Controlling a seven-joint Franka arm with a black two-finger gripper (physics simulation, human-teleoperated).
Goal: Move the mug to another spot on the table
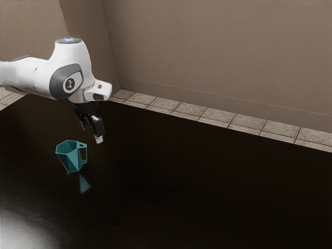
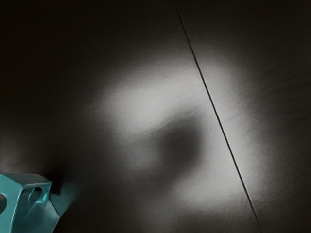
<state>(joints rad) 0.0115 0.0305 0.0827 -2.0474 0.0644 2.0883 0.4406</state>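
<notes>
While the white arm (image 1: 46, 78) reaches in from the exterior view's left, the claw (image 1: 96, 136) hangs in the air above the dark table (image 1: 207, 181), tilted so that its tip points down and toward the exterior view's right. From this side angle I cannot tell how far open the claw is. It has hold of nothing, since there is clear air all round its tip.

The mug (image 1: 70, 154) stands upright on the table, below the claw and a little toward the exterior view's left of it, near but not touching. It is teal, with flat angular sides that narrow toward the base. Its handle (image 1: 83, 150) is on the side nearer the claw. A faint teal reflection (image 1: 83, 184) lies on the glossy tabletop in front of the mug, further from the claw than the mug itself.

In the wrist view the mug (image 2: 24, 204) sits off to one side of the claw rather than under it, with its handle opening in sight. Straight below the claw there is bare tabletop, with a pale patch of light and a soft dark shadow (image 2: 180, 141) in it. Just beyond the shadow, on the side away from the mug, a thin seam (image 2: 214, 116) crosses the table surface.

Behind the claw, past the table's far edge, a strip of tiled floor (image 1: 233, 122) meets a plain beige wall (image 1: 218, 46).
</notes>
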